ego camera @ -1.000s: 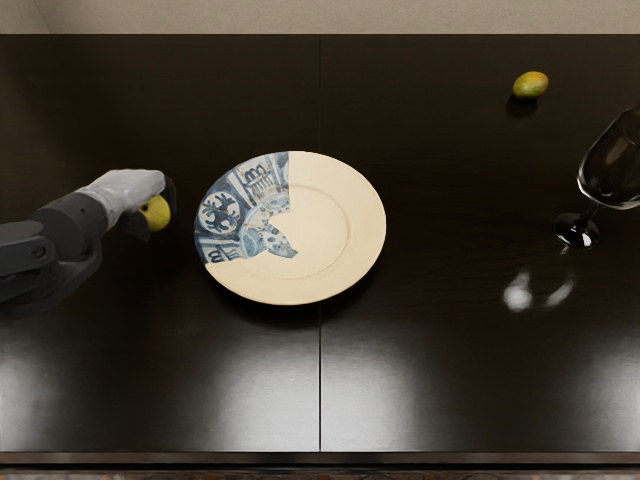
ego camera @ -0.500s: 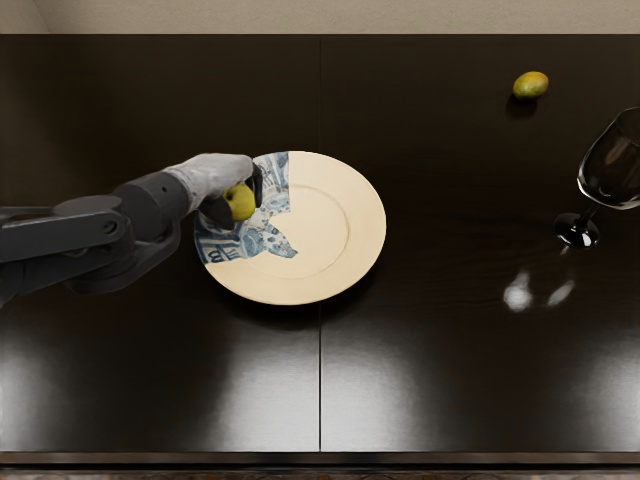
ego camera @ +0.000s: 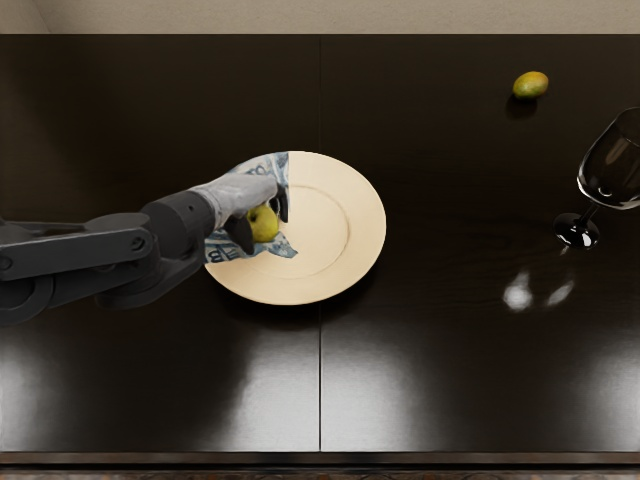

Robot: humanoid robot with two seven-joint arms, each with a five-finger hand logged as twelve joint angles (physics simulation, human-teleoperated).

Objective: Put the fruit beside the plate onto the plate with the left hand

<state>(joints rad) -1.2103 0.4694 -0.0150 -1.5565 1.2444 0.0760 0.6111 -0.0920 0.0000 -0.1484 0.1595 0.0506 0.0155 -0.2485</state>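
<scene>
I have the left hand [ego camera: 243, 201] over the patterned left part of the plate [ego camera: 335, 228], its fingers curled around the yellow-green fruit [ego camera: 264, 222]. The fruit sits inside the rim, though I cannot tell whether it touches the plate's surface. To finish well, I judge I should lower until the fruit bears on the flat well rather than the sloped rim, then open the fingers slowly and lift straight up, so the round fruit does not roll off onto the table [ego camera: 450, 350]. The right arm is out of view.

Dark grey jointed arm [ego camera: 90, 255] — pale grey robot hand [ego camera: 245, 200].
</scene>
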